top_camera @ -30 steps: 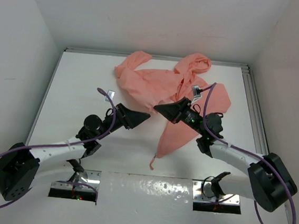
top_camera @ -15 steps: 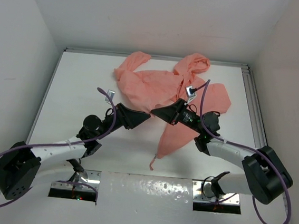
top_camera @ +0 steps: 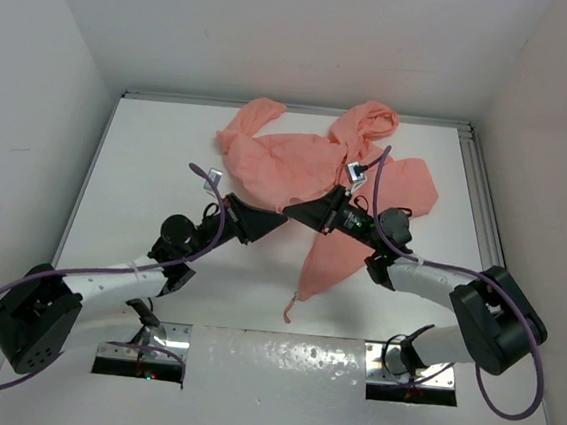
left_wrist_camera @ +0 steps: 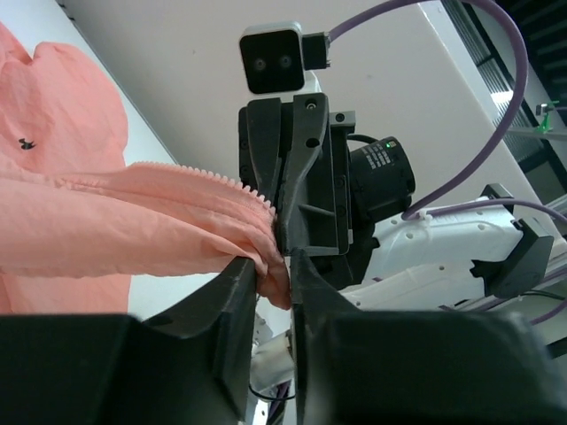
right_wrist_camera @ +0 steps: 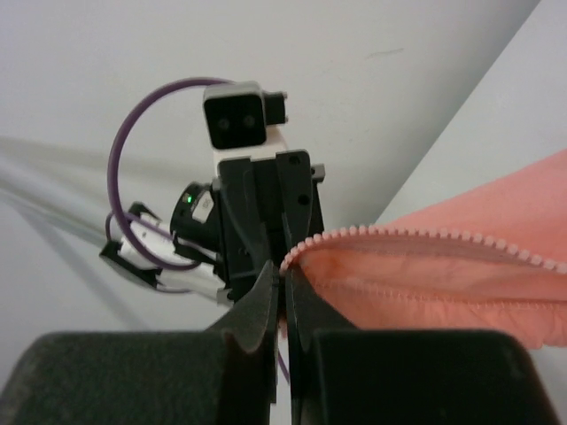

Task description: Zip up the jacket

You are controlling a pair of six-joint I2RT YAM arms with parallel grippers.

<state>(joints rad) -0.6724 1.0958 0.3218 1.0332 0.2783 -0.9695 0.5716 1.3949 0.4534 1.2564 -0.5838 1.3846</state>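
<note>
The salmon-pink jacket lies crumpled at the back middle of the table, one flap trailing forward. My two grippers meet tip to tip at its near left edge. My right gripper is shut on the jacket's toothed zipper edge, pinching it at the fingertips. Facing it, my left gripper has its jaws closed on a fold of the same fabric, just below the zipper teeth. The zipper's slider is not visible.
The white table is boxed in by white walls at the left, back and right. A metal rail runs along the right side. The jacket's loose flap reaches toward the arm bases. Purple cables loop off both arms.
My left gripper's jaws have closed from wide apart onto the fabric. My right gripper has barely moved, staying shut on the zipper edge next to the left one.
</note>
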